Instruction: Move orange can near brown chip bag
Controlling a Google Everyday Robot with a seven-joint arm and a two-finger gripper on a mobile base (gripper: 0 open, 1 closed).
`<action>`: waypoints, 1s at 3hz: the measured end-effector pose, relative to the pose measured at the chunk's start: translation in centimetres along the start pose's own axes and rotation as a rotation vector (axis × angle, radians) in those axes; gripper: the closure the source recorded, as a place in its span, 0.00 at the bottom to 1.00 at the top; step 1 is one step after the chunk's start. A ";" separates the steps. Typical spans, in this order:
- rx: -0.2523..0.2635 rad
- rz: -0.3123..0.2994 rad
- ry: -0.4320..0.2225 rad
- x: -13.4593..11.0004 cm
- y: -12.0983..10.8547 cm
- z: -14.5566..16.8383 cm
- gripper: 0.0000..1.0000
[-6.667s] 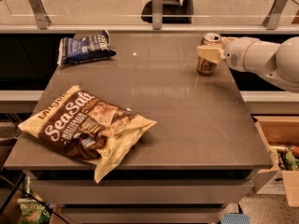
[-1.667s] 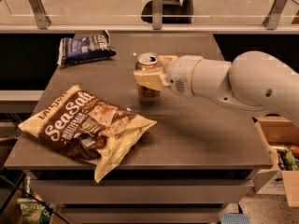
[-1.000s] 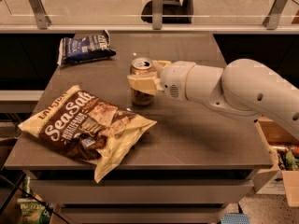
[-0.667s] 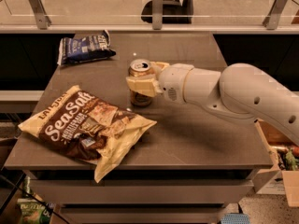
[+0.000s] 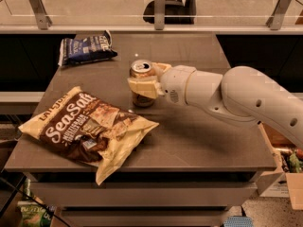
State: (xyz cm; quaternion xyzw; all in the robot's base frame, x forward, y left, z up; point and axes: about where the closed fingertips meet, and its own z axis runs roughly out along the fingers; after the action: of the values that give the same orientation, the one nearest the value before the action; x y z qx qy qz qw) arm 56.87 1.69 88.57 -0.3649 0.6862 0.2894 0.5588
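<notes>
The orange can (image 5: 141,70) stands upright on the grey table (image 5: 199,131), a little right of the table's middle-left, just behind the upper right corner of the brown chip bag (image 5: 87,126). The bag lies flat at the front left with "Sea Salt" lettering. My gripper (image 5: 144,83) comes in from the right on a white arm (image 5: 236,98), and its cream fingers (image 5: 142,87) are opening around the can's side. The can's base rests at or just above the tabletop.
A smaller dark blue bag (image 5: 85,48) lies at the back left of the table. A glass railing (image 5: 156,8) runs behind the table. A cardboard box (image 5: 284,174) sits on the floor at the right.
The gripper has carried the can from the table's back right to the left and forward, and over the last second it has held still, close beside the brown bag.
</notes>
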 end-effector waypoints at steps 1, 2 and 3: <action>0.000 0.000 0.000 0.0 0.0 0.0 0.59; -0.001 0.000 0.000 0.0 0.0 0.0 0.36; -0.001 -0.001 0.000 0.0 0.1 0.0 0.13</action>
State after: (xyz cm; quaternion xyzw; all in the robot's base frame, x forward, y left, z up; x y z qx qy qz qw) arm 56.84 1.77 88.59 -0.3655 0.6859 0.2896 0.5587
